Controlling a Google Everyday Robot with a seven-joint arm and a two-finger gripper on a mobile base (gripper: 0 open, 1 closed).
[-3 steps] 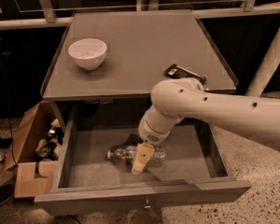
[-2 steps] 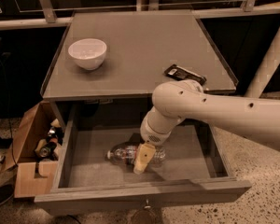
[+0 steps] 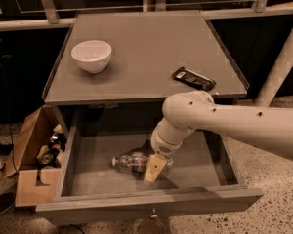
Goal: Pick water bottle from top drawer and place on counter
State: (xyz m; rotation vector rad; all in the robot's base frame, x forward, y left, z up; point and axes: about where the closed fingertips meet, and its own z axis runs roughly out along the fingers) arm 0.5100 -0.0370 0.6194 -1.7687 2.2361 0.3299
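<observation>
We see a grey cabinet with its top drawer [image 3: 98,180] pulled out toward us. The water bottle [image 3: 129,161] lies on its side on the drawer's flat grey bottom, near the middle. Its narrow end points left.

The hand [image 3: 155,168] is down inside the drawer, right at the bottle's right end. A tan part of the hand sits in front of the bottle. We cannot tell if the hand is wide or narrow, but it is not yet holding the bottle. The big cream arm [image 3: 229,126] comes in from the right and bends down over the drawer.

Above the drawer is the surface [image 3: 146,52], flat and grey. A white bowl [image 3: 91,55] stands on its left side. A black snack bar [image 3: 193,78] lies flat near the front right corner. The bowl and the bar are well apart.

A small knob [image 3: 153,212] sits in the middle of the drawer's front. To the left of the drawer, a brown cardboard box [image 3: 30,191] stands open on the speckled floor [image 3: 283,213]. There are some small things [image 3: 51,151] inside the box, maybe cans. We cannot tell just what they are.
</observation>
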